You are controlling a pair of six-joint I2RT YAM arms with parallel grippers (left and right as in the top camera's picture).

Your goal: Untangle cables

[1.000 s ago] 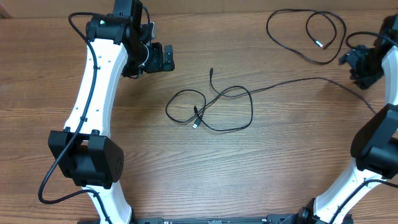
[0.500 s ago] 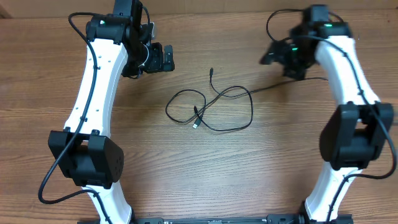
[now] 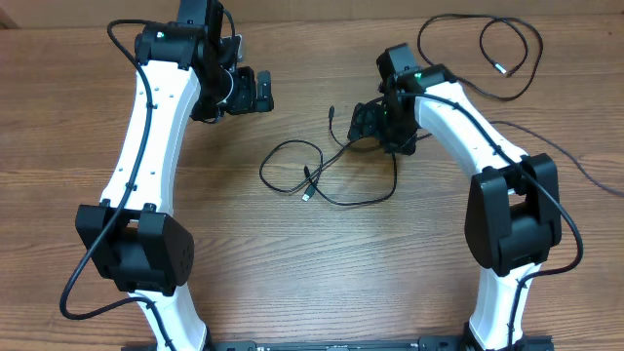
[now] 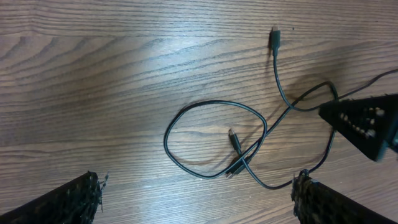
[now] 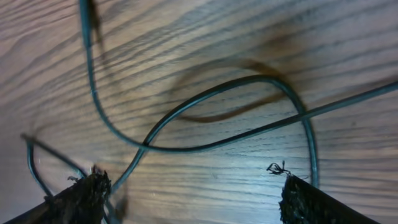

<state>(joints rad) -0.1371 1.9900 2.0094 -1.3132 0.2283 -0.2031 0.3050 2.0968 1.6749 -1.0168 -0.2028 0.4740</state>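
Nearest, the left arm [image 3: 146, 146] and the right arm [image 3: 492, 146], both white, rose from the front edge of the wooden tabletop [image 3: 322, 283]. Beyond them, about the middle of the tabletop, the tangled cables [image 3: 331, 175] lay flat as thin black cords in two overlapping loops. Two small plug ends [image 3: 307, 190] sat close together where the loops crossed. One strand ran from the tangle under the right arm toward the right edge. The right hand [image 3: 369, 122] hung low over the far side of the right loop, beside a third plug end [image 3: 332, 111] that pointed away from the arms. Its fingertips [image 5: 87, 193] stood wide apart in the wrist view. Cord crossed the wood in the gap between them, but nothing was pinched and the hand held nothing. Farther back and to the left, the left hand [image 3: 253, 91] sat well apart from the tangle, spread fully open and empty, its fingertips [image 4: 78, 196] framing the loops from a distance. Farthest of all, in the far right corner, a looped cable [image 3: 444, 73] lay by itself, one metal-tipped end [image 3: 499, 68] resting inside its curve.
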